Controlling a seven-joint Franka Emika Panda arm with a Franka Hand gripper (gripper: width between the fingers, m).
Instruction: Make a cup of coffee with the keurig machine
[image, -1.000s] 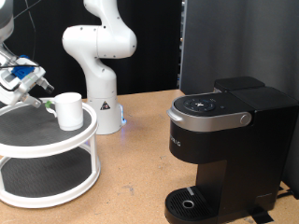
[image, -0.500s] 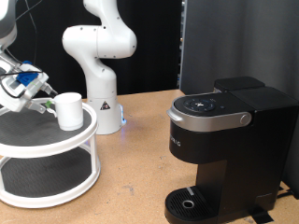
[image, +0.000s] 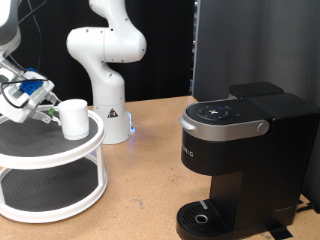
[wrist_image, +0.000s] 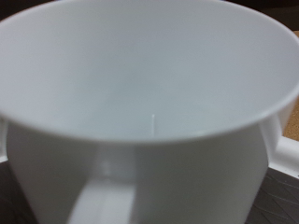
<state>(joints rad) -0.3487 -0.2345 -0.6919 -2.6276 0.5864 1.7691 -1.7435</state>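
Since a second ago the gripper (image: 48, 108) has crept a little lower and closer to the cup (image: 73, 117); the cup and everything else sit where they were.

One cup, one keurig (image: 240, 160), one two-tier round stand (image: 50, 165) and one white arm base (image: 108, 65) are in sight. The cup stands upright on the stand's top tier, near that tier's edge on the exterior view's right. The gripper, with blue parts on it, hangs at the exterior view's left edge, just beside the cup on its left side, and whether the fingers are spread or closed around anything cannot be told from either view.

The keurig stands on the wooden desk (image: 150, 180) at the exterior view's right, well apart from the cup, with its lid down, a silver-grey band around the top and a round drip tray (image: 205, 217) at its foot. The arm base stands between stand and keurig, farther back, beside a small blue glow at its foot. A dark panel (image: 255, 45) rises behind the keurig.

Only the exterior view shows the keurig. The wrist view is mostly filled by the cup (wrist_image: 149, 103), seen close: its open mouth, pale inside wall and a handle-like tab low on its side.
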